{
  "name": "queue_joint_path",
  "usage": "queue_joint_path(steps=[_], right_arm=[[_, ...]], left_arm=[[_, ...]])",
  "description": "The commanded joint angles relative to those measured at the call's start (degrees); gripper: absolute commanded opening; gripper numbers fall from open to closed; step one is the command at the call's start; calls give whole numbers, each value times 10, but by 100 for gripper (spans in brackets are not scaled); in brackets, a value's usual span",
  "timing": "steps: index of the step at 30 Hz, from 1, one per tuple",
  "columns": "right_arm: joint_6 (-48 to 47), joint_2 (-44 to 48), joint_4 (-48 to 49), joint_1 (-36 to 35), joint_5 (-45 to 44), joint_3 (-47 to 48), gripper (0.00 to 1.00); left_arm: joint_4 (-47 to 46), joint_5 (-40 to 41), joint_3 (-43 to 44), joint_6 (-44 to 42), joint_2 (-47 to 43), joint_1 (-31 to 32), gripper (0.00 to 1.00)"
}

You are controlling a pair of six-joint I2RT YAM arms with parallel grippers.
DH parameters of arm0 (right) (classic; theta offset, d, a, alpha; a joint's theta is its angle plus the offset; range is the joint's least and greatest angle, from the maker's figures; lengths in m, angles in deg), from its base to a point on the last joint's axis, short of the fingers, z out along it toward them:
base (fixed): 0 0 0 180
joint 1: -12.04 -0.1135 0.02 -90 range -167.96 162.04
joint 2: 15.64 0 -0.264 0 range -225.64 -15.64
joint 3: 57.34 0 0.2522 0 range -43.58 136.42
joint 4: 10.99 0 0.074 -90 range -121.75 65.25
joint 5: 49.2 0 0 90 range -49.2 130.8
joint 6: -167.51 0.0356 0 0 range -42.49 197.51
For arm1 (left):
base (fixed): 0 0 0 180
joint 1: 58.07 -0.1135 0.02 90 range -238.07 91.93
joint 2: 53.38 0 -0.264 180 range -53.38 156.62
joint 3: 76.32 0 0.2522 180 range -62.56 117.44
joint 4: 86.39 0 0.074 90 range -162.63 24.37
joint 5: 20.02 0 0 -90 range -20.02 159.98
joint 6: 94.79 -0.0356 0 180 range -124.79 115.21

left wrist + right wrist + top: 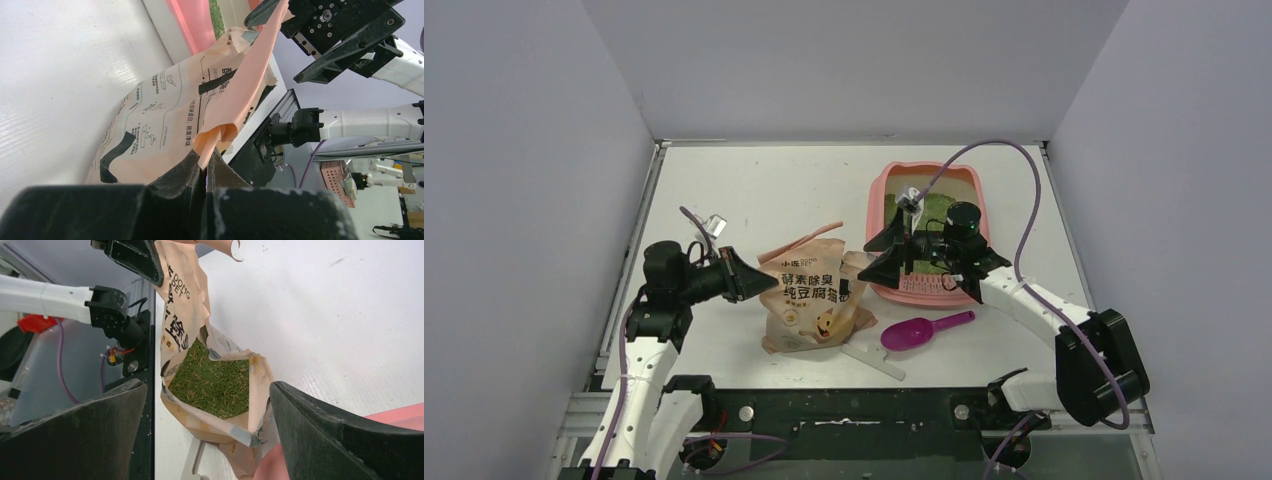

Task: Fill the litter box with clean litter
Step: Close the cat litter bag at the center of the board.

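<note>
The pink litter box [886, 188] sits at the back right, with a patch of green litter [940, 208] inside it. A peach litter bag [809, 300] stands in the middle with its top open, and more litter [212, 382] shows inside it. My left gripper [759, 283] is shut on a loose peach strip [235, 95] of the bag's torn top. The right gripper [879, 255] hangs open over the box's near left corner. Its fingers straddle the bag's mouth [207, 390], and I cannot tell whether they touch it.
A magenta scoop [921, 330] lies on the table in front of the box. A white strip [874, 360] lies beside the bag's base. The black base rail [854, 410] runs along the near edge. Grey walls close in both sides.
</note>
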Motion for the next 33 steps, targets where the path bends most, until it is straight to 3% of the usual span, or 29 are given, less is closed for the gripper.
queue_joint_path(steps=[1, 6, 10, 22, 29, 33], right_arm=[[-115, 16, -10, -6, 17, 10, 100], [-184, 7, -82, -12, 25, 19, 100], [-192, -1, -84, -17, 26, 18, 100], [-246, -2, -150, 4, -58, 45, 100], [-122, -60, -59, -19, -7, 52, 100], [-44, -105, -55, -35, 16, 86, 97]], left_arm=[[-20, -15, 18, 2, -17, -4, 0], [-20, -15, 18, 3, -18, -4, 0], [-20, -15, 16, 4, -18, -4, 0], [-15, -16, 19, 4, -25, -5, 0], [-20, -16, 16, 7, -25, -5, 0], [-21, -13, 15, 12, -28, -6, 0]])
